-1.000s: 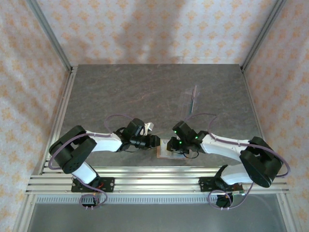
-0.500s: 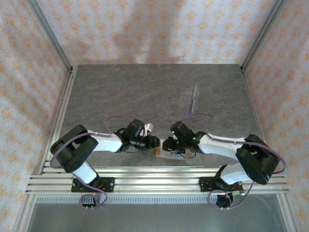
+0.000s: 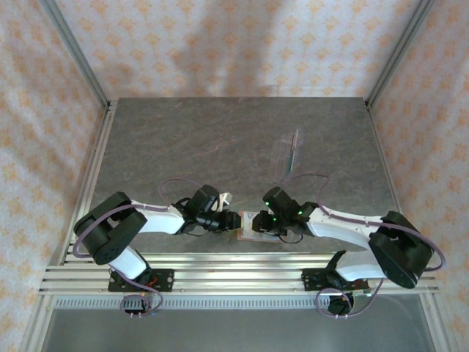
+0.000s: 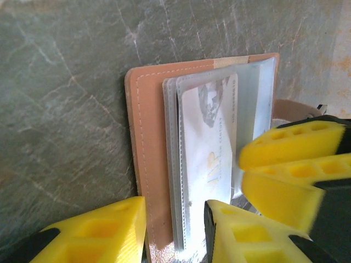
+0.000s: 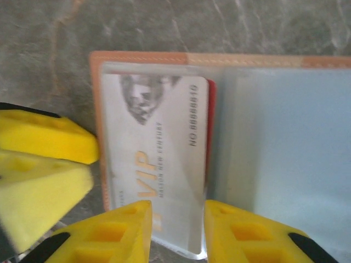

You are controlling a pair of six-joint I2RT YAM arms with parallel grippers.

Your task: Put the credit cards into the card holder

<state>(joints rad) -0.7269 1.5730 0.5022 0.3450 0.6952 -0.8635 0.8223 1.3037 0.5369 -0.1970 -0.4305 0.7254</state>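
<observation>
The card holder [image 3: 253,235] lies open and flat near the table's front edge, tan inside [image 4: 145,137] with clear sleeves. A pale silver credit card [image 5: 159,142] marked VIP sits in the left sleeve [image 4: 211,148]. My left gripper [image 4: 175,230] is open and comes in from the left [image 3: 234,220], its jaws standing over the holder's leather edge and the sleeve's end. My right gripper [image 5: 178,227] is open too and meets it from the right [image 3: 251,218], jaws apart above the card's near end. Each wrist view shows the other gripper's yellow fingers [image 4: 285,164] [image 5: 44,148] close by.
A clear plastic stand [image 3: 292,150] holding a thin dark strip stands on the table's right half, behind the arms. The holder's right sleeve [image 5: 279,153] looks empty. A thin red edge [image 5: 211,131] shows beside the card. The metal rail [image 3: 234,275] runs just in front.
Both grippers stay at the holder. The right wrist edged left and came back. The left gripper has shifted slightly towards the front.
</observation>
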